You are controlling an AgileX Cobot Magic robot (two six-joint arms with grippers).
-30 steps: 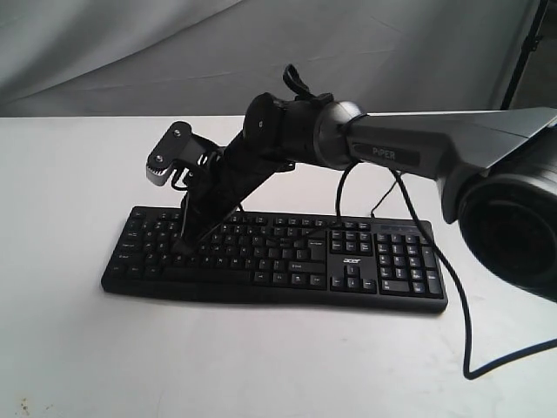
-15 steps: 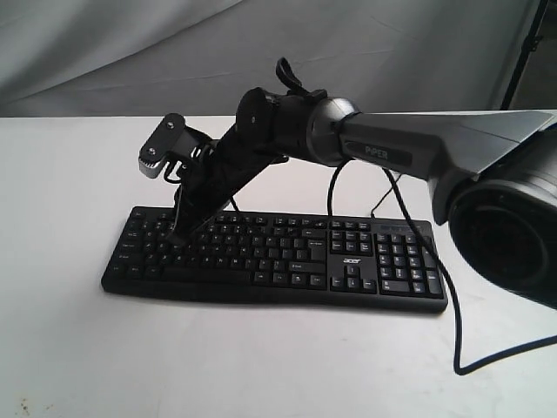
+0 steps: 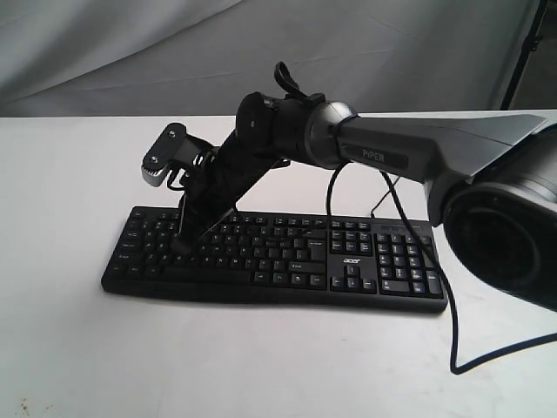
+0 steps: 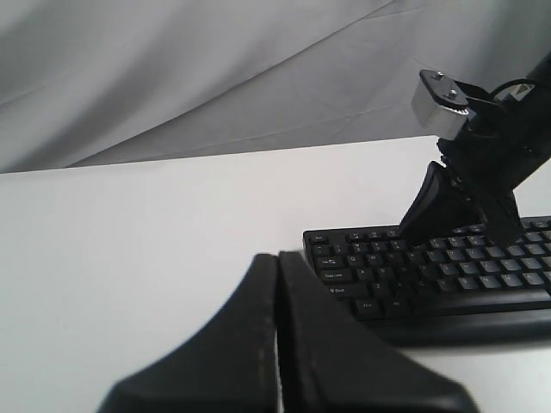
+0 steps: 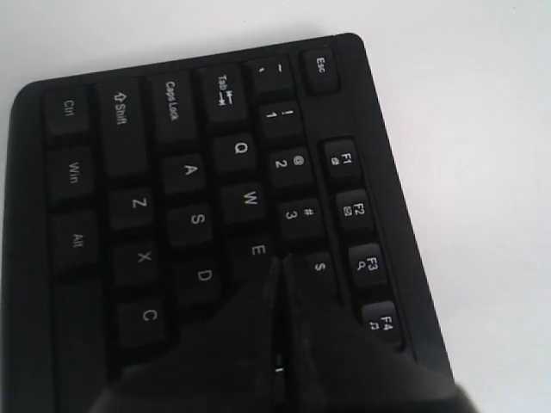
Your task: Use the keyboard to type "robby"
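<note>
Keyboard (image 3: 274, 261) was matt black plastic, its keycaps smooth with a faint sheen and white printed legends; table (image 3: 70, 348) was smooth, matt white; backdrop (image 3: 130, 52) was dull grey cloth, creased; arm casing (image 3: 470, 139) was a smooth grey shell, softly glossy; right tool (image 5: 280, 265) and left tool (image 4: 277, 258) looked matt black; camera housing (image 3: 159, 161) appeared silvery metal; cable (image 3: 457, 322) had a smooth black sheath.

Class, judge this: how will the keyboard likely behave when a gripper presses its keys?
The keyboard lies wide and flat on the table, so it probably won't tip. Its rigid-looking plastic body likely won't flex. A slanted push from the right gripper might slide it.
</note>
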